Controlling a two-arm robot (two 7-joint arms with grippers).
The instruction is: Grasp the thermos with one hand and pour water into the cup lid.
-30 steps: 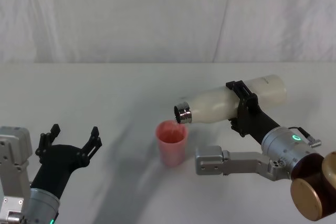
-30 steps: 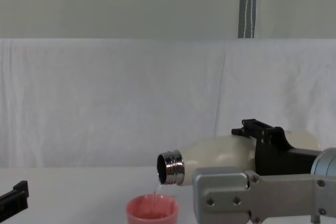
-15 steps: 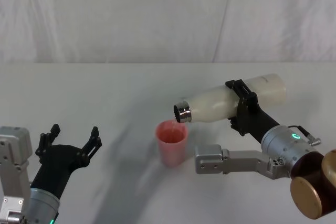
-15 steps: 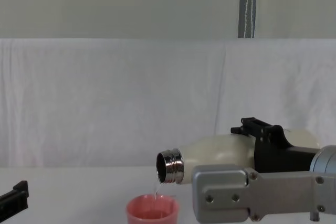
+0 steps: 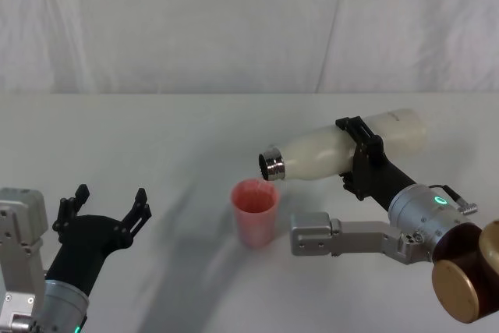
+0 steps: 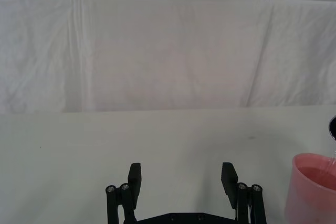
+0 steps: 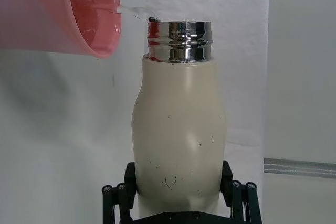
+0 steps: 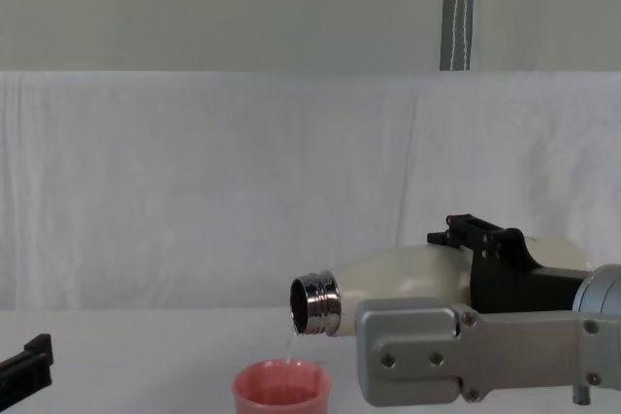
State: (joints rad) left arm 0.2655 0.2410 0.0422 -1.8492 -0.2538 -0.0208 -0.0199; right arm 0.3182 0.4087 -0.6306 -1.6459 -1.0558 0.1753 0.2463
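Thermos (image 8: 408, 278) sits about as it did a second ago: in the chest view its steel neck (image 8: 316, 305) stays over the cup (image 8: 281, 396). Right gripper (image 5: 360, 157), clamped round the thermos body, stays with it; its jaw top in the chest view is a shade higher. Grey forearm block (image 8: 456, 351) rides a little higher in the chest view, and edges slightly up in the head view. Water (image 8: 292, 346) now a thin thread from the lip into the cup, fainter than a second ago.

Cream thermos (image 5: 335, 154), steel neck; pink cup lid
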